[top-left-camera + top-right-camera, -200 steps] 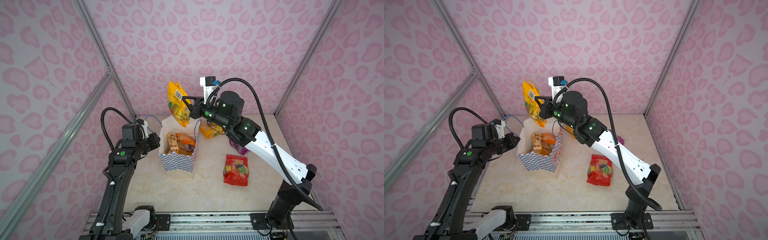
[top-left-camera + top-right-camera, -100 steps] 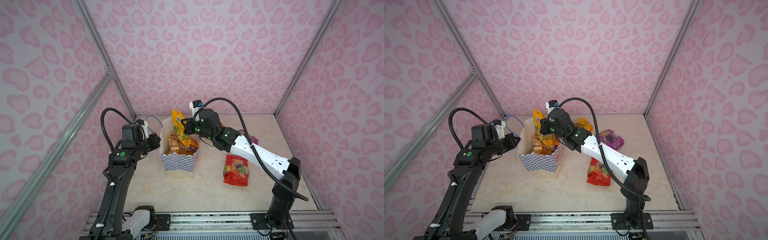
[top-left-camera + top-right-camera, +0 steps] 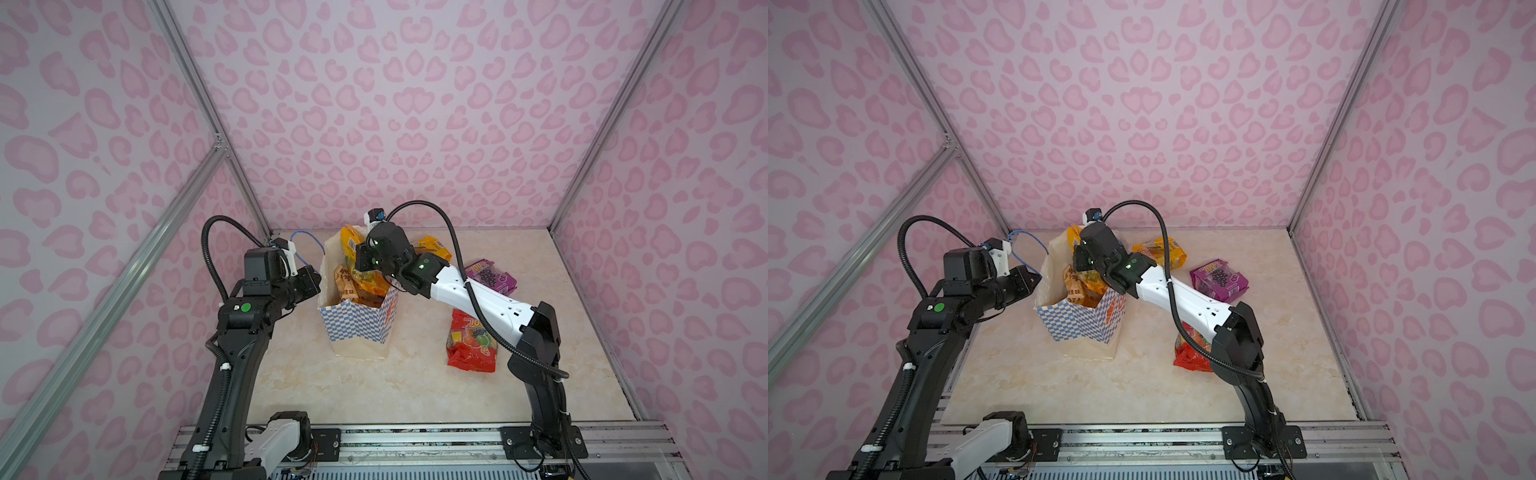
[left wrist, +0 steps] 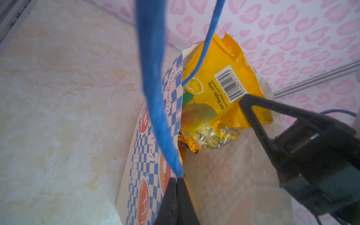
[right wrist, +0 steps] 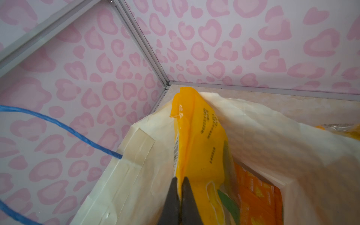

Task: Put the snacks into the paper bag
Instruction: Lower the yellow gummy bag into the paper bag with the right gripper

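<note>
Lowering the yellow packet (image 5: 198, 140) into the paper bag (image 3: 357, 328) with the right gripper (image 5: 180, 181), pinched tight on the packet's edge. Sits partly inside the mouth, upper end poking above the rim on the bag's 12 o'clock side in both top views. Pulling the mouth wide from 9 o'clock with the left gripper (image 4: 176, 180), closed on the blue cord handle (image 4: 153, 78).

Judged best: push lower before letting go, to drop the packet among the others rather than hang it on the rim. Tilt toward the open middle, away from the paper wall, to avoid crumpling or tipping the bag. Hold the handle taut through the release, then open the right gripper only a little and lift straight up, clear of the cord.

Counting: one bag; one packet in the grip; at least two more inside, a tan chip bag (image 3: 344, 282) and an orange packet (image 5: 253, 194), with others possibly hidden beneath. Three lying on the counter (image 3: 415, 395): an orange-yellow packet (image 3: 432, 247) at 2 o'clock of the bag, a purple packet (image 3: 490, 274) at 3 o'clock, a red packet (image 3: 469, 349) at 4 o'clock. Two grippers, both occupied.
</note>
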`<act>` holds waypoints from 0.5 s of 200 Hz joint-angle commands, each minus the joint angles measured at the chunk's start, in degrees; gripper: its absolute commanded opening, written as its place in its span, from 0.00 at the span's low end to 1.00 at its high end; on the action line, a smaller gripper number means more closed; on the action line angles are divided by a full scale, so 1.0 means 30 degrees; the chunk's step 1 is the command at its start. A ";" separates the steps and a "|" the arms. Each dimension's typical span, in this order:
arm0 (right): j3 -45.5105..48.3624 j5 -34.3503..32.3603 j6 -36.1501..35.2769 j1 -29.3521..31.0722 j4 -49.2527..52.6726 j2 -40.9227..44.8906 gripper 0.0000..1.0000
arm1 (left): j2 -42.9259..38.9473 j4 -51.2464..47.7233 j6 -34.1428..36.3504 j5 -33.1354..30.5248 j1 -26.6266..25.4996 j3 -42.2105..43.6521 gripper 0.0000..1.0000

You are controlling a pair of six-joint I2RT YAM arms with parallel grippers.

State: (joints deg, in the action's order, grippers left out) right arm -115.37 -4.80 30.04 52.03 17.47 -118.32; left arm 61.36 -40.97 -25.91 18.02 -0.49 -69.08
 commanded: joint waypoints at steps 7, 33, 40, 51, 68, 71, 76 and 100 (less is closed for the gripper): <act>0.0709 0.0057 0.0020 0.0410 0.0196 0.0290 0.00 | 0.0048 0.0571 0.0049 0.0058 -0.0012 -0.0150 0.07; 0.2273 0.1702 0.0888 0.0835 0.0595 0.1457 0.00 | 0.0110 0.0530 0.0170 -0.0021 0.0010 -0.0265 0.06; 0.2384 0.2032 0.1004 0.0875 0.1021 0.1579 0.00 | 0.0134 0.0547 0.0196 -0.0030 -0.0012 -0.0280 0.07; 0.2270 0.2338 0.1077 0.0860 0.1932 0.1589 0.09 | 0.0225 0.0569 0.0200 -0.0008 -0.0012 -0.0265 0.07; 0.2173 0.2943 0.0876 0.0666 0.2441 0.1795 0.39 | 0.0374 0.0627 0.0199 0.0028 0.0003 -0.0239 0.06; 0.2186 0.2987 0.0759 0.0622 0.2423 0.1857 0.43 | 0.0397 0.0668 0.0174 0.0054 -0.0010 -0.0236 0.06; 0.2112 0.3005 0.0549 0.0596 0.2386 0.2027 0.49 | 0.0429 0.0653 0.0170 0.0057 -0.0012 -0.0235 0.06; 0.0575 0.3066 -0.0940 0.0605 0.2673 0.2569 0.66 | 0.0551 0.0658 0.0170 0.0087 -0.0012 -0.0294 0.06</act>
State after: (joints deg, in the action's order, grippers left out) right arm -109.84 2.96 31.59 53.76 24.82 -112.09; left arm 62.74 -40.23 -25.87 18.00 -0.49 -69.36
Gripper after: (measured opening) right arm 0.618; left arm 0.066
